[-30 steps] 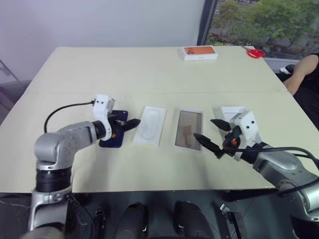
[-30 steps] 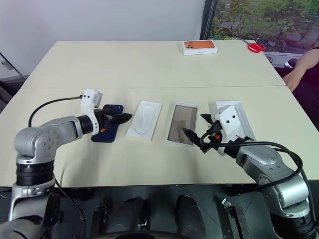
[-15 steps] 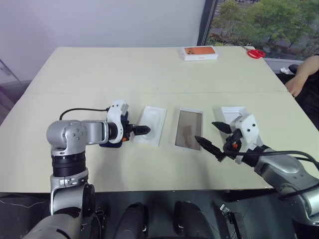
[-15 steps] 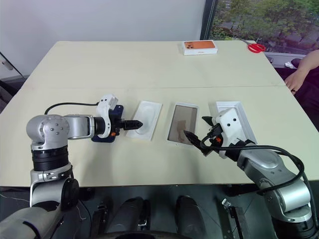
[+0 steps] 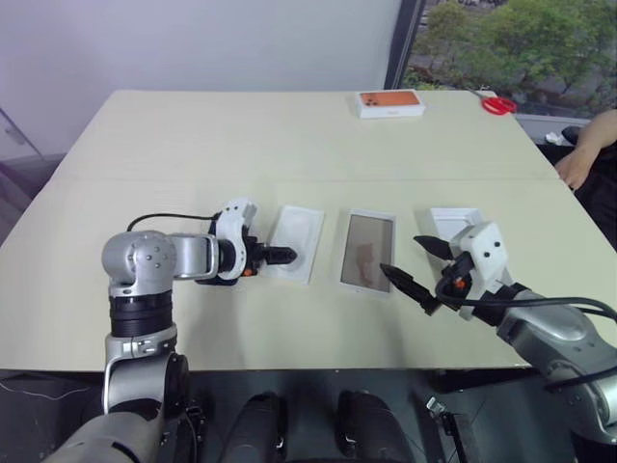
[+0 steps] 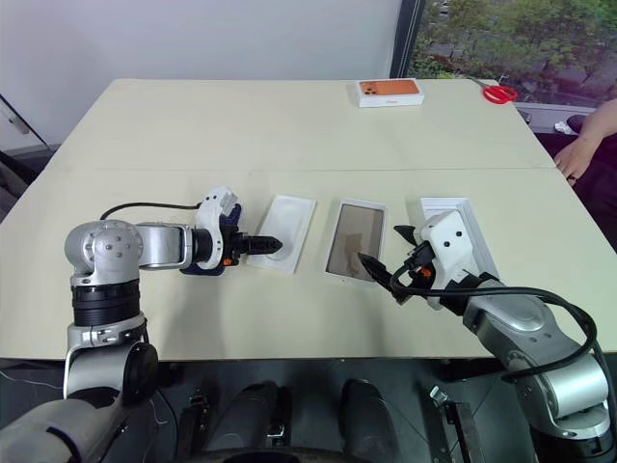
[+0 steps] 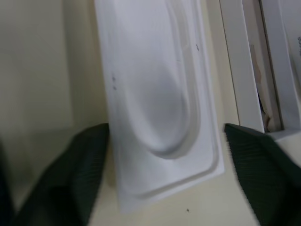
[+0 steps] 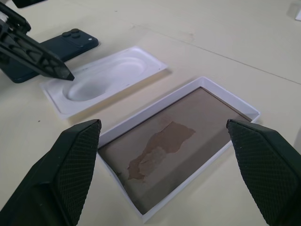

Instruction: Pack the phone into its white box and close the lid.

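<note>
Beige table [image 5: 289, 135] by a window. Head views: left gripper [image 6: 262, 245] over the insert's [image 5: 301, 229] near edge, fingers parted, empty; phone [image 6: 204, 266] lies behind it, mostly hidden by the wrist. Box [image 5: 366, 252] centre, lid [image 6: 453, 214] right.

Left wrist: fingers straddle the insert, so closing here risks grabbing it, not the phone.

Right wrist: right gripper [image 8: 169, 165] wide open over the box.

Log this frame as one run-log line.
left end effector: open, over insert near end | right end effector: open, above box | phone: on table, left of insert | lid: far right
</note>
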`<state>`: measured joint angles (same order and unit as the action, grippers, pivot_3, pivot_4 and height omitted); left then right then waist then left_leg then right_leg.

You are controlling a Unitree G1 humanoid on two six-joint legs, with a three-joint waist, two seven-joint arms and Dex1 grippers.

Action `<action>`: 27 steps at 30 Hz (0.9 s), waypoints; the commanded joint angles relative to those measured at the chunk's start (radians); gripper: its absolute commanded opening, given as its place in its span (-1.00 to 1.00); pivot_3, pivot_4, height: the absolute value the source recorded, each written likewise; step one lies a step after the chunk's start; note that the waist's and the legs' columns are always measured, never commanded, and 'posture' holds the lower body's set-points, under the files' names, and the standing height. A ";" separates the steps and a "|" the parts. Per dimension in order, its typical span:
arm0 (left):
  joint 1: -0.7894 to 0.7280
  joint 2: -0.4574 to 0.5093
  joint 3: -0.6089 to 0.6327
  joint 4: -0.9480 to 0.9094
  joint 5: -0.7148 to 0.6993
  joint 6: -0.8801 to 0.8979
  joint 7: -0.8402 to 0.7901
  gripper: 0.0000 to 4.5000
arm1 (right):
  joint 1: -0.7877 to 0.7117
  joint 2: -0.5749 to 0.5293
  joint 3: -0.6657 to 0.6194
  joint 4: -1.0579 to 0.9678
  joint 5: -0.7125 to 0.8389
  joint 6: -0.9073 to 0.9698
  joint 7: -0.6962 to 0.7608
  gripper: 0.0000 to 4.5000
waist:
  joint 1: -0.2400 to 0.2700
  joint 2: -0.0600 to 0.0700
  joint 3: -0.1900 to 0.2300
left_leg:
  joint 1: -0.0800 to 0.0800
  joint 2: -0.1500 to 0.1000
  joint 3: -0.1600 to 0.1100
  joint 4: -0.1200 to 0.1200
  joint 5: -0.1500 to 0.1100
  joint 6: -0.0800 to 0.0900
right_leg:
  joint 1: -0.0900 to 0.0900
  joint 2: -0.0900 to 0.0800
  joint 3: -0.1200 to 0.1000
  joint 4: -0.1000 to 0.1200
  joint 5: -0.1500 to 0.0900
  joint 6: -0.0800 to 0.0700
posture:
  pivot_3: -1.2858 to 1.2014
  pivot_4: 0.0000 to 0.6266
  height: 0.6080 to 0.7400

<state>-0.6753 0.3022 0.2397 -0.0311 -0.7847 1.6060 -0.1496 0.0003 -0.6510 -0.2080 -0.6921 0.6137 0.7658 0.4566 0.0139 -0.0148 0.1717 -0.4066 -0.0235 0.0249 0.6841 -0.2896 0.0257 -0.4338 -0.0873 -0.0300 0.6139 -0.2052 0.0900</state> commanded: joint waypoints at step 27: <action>-0.027 -0.019 0.191 0.133 -0.241 0.008 0.182 -0.98 | 0.020 -0.057 -0.009 -0.077 0.008 0.022 0.041 1.00 | 0.000 0.000 0.000 | 0.000 0.000 0.000 0.000 0.000 0.000 | 0.000 0.000 0.000 0.000 0.000 0.000 | 0.03 -0.52 1.00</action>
<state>-0.6767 0.2834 0.3846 0.1020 -0.9931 1.6061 0.0255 0.0244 -0.6945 -0.2041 -0.7232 0.6140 0.7944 0.4940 0.0139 -0.0148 0.1717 -0.4067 -0.0236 0.0250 0.6841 -0.2895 0.0255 -0.4338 -0.0874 -0.0301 0.6140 -0.2051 0.0900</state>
